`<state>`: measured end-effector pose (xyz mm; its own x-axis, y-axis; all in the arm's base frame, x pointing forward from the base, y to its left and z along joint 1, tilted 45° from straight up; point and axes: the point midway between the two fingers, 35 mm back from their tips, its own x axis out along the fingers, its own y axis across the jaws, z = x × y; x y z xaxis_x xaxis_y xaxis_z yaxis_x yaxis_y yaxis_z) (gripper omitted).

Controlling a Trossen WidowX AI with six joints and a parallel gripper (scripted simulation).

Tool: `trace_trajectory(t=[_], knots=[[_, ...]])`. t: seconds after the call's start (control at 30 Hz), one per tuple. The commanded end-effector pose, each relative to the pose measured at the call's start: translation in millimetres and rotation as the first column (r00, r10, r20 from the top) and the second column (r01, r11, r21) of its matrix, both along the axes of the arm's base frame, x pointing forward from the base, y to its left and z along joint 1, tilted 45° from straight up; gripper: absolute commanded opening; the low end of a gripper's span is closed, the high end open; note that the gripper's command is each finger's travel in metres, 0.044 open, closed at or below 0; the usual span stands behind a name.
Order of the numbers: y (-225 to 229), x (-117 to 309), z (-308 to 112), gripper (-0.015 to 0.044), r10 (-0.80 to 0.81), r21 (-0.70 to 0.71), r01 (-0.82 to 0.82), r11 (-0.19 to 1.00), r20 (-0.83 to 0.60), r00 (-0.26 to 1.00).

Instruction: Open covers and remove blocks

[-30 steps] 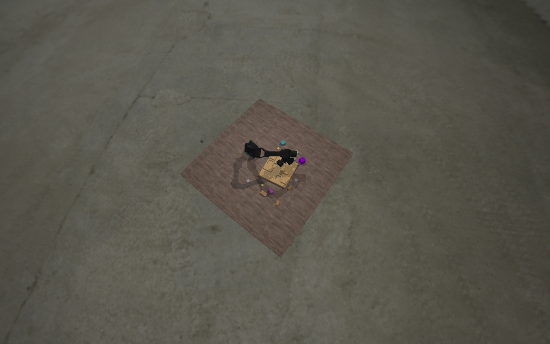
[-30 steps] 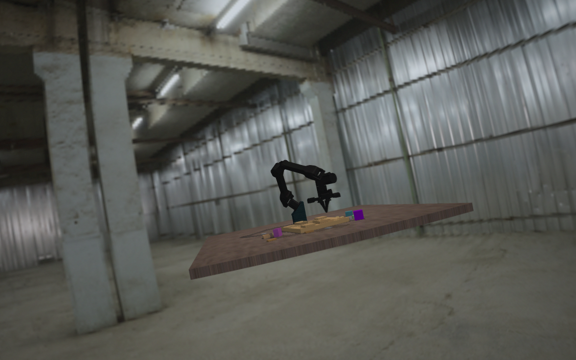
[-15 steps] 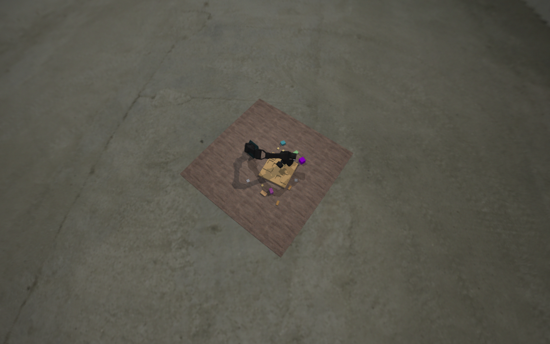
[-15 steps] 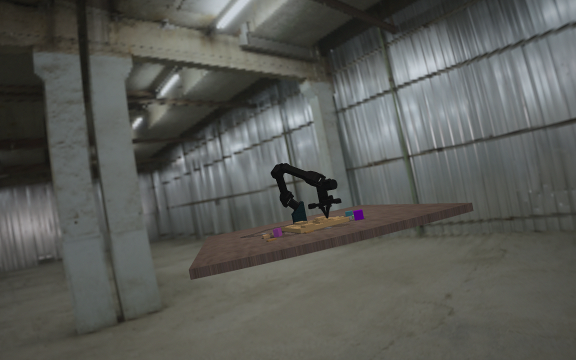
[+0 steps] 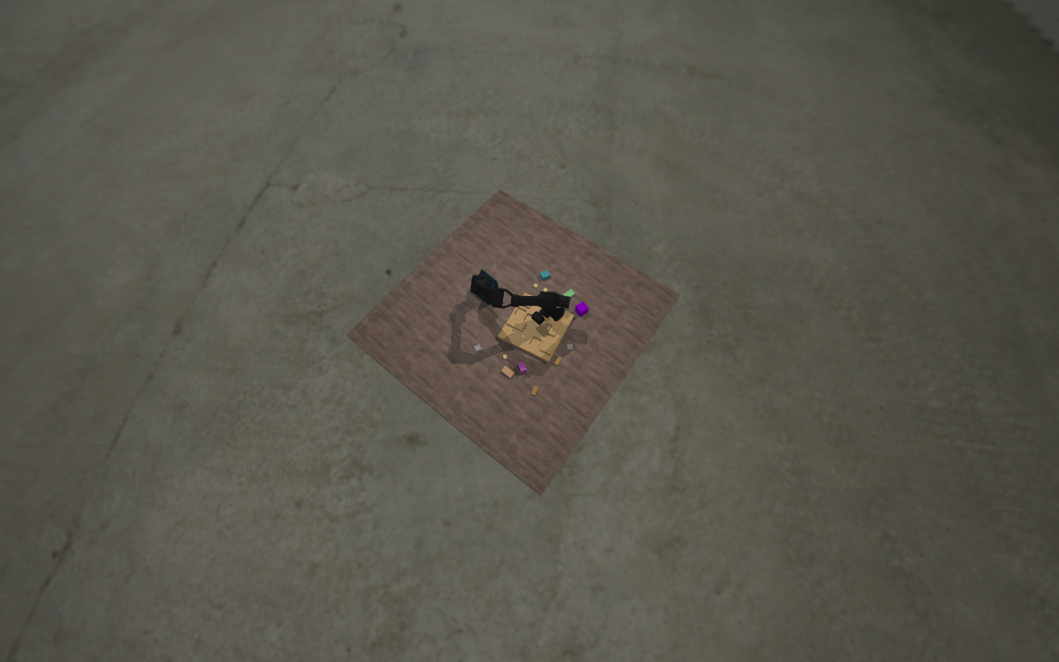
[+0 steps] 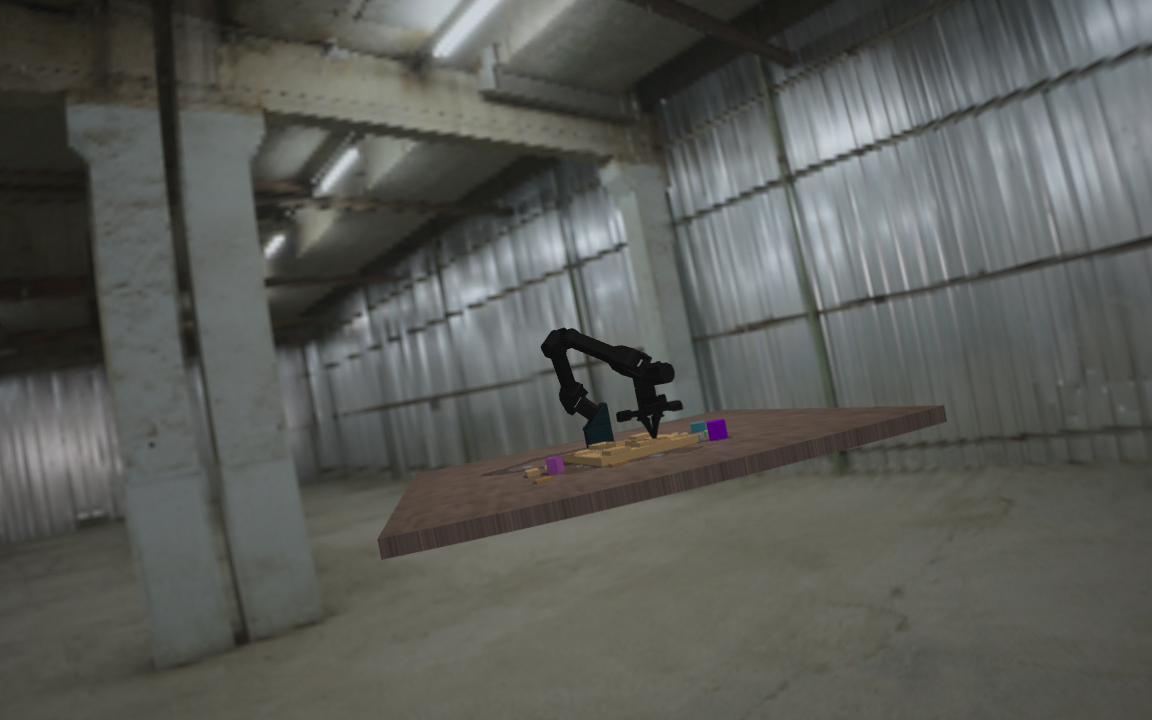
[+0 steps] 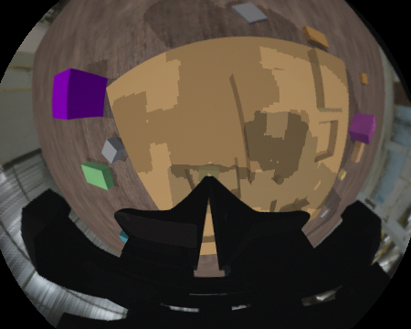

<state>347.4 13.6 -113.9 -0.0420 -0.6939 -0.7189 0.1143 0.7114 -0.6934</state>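
Note:
The tan puzzle board lies on the table under my arm. Its raised strips and a rounded knob show in the wrist view, partly in shadow. My gripper is shut and empty, tips down low over the board. A small pale yellow piece shows right at the fingertips; whether they touch it, I cannot tell. The fingers and hand hide part of the board. Cover positions are hard to make out.
Beside the board on the table lie a purple cube, a green block, a teal block, a magenta cube and several small grey and orange pieces.

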Motion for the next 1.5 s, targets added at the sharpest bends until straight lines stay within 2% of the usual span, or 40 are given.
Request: trace_trajectory(t=[0.0, 1.47], knots=[[-3.2, -3.0, 2.2, 0.0000, 0.004, -0.002, -0.004, 1.000, 0.002, 1.000], [-5.9, -7.8, 3.0, 0.0000, 0.000, -0.003, 0.000, 1.000, 0.004, 1.000]])
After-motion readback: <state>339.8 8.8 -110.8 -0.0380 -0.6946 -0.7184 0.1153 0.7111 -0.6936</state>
